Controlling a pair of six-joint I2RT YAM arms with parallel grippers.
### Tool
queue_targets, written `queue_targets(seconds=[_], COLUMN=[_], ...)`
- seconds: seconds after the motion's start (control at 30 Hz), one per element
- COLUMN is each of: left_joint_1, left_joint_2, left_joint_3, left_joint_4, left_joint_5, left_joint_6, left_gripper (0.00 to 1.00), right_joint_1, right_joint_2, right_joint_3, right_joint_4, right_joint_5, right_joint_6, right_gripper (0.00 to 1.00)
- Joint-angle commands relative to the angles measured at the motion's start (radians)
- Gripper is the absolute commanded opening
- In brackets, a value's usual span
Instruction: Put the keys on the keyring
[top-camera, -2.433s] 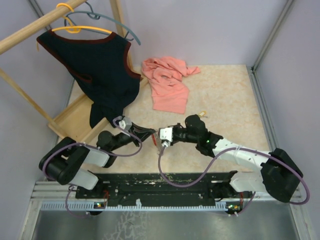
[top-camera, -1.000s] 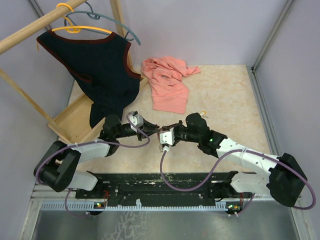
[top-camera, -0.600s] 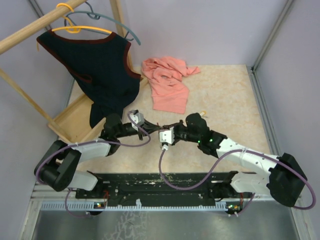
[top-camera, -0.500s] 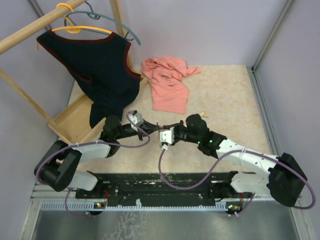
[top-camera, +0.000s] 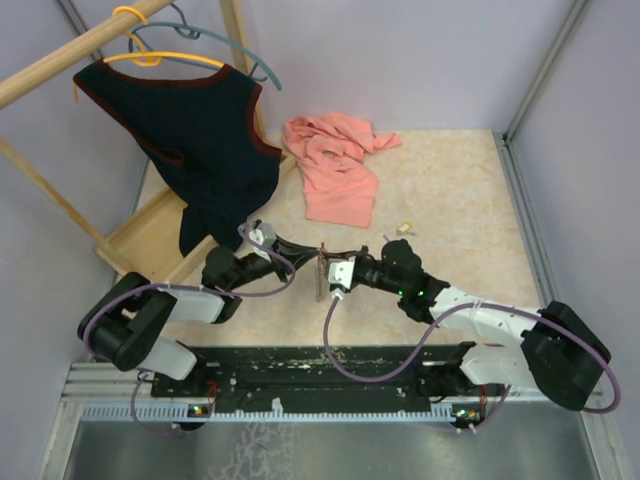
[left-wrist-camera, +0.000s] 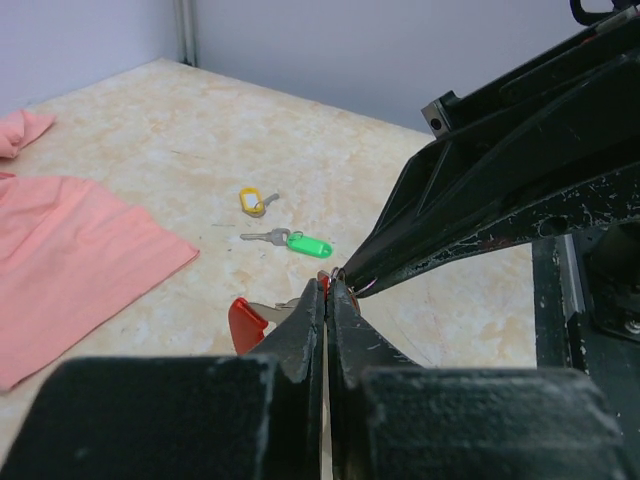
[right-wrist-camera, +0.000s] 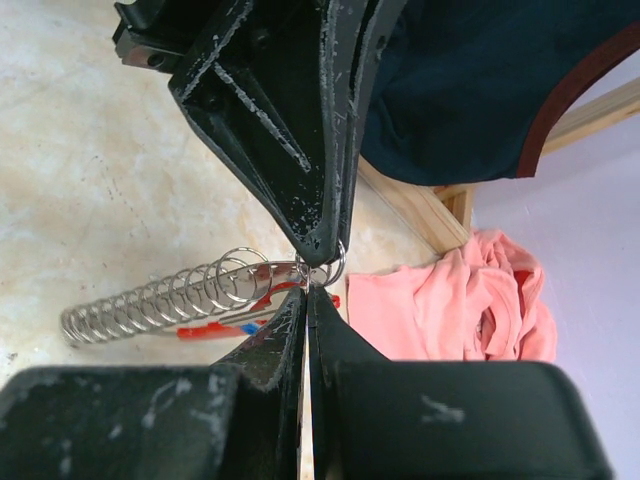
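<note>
The left gripper (left-wrist-camera: 328, 292) and right gripper (right-wrist-camera: 305, 302) meet tip to tip well above the bench (top-camera: 455, 190). Each has its black, scuffed fingers pressed together. The keyring (right-wrist-camera: 232, 322) hangs right at that meeting point. A thin wire loop of it is nipped at the left tip, and the right tip also clamps it. A coil of bright steel wire trails from the loop, with a glossy red curved piece beside it.

Further out on the mottled beige bench lie a green key (left-wrist-camera: 308, 245) and a pale yellow key (left-wrist-camera: 252, 202), near each other and well apart from the grippers. Beyond them is a crumpled pink cloth (top-camera: 335, 170). At the far left a dark vest (top-camera: 195, 130) hangs on a wooden rack (top-camera: 150, 240).
</note>
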Motion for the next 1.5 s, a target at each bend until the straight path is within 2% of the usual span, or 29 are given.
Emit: queue_targets(seconds=[0.0, 0.13, 0.23, 0.47, 0.6, 0.77, 1.07, 1.2, 1.47], left_joint_1=[-0.007, -0.009, -0.007, 0.006, 0.011, 0.017, 0.036, 0.037, 0.037], left_joint_2=[0.034, 0.049, 0.033, -0.086, -0.127, -0.168, -0.215, -0.185, -0.123], left_joint_3=[-0.033, -0.049, -0.062, -0.016, 0.061, 0.113, 0.187, 0.225, 0.293], left_joint_4=[0.245, 0.284, 0.248, -0.110, -0.353, -0.538, -0.751, -0.763, -0.874], left_joint_5=[-0.110, -0.126, -0.107, -0.062, 0.052, 0.118, 0.206, 0.292, 0.334], left_joint_6=[-0.093, -0.108, -0.063, 0.116, 0.251, 0.395, 0.562, 0.571, 0.610], left_gripper=[0.00, 0.00, 0.02, 0.28, 0.37, 0.44, 0.47, 0.45, 0.39], right_joint_1=[0.001, -0.010, -0.019, -0.019, -0.018, -0.017, -0.015, -0.010, -0.008], right_joint_2=[0.020, 0.020, -0.003, -0.037, -0.030, -0.014, -0.004, -0.006, -0.006], right_joint_3=[-0.021, -0.020, -0.005, 0.101, 0.162, 0.214, 0.260, 0.274, 0.271], right_joint_4=[0.161, 0.166, 0.129, -0.134, -0.245, -0.344, -0.408, -0.425, -0.426], right_joint_5=[-0.039, -0.039, -0.043, -0.067, -0.088, -0.075, -0.080, -0.085, -0.083], right_joint_6=[0.058, 0.059, 0.047, -0.076, -0.122, -0.172, -0.205, -0.213, -0.213], right_gripper=[0.00, 0.00, 0.00, 0.00, 0.00, 0.00, 0.00, 0.00, 0.00])
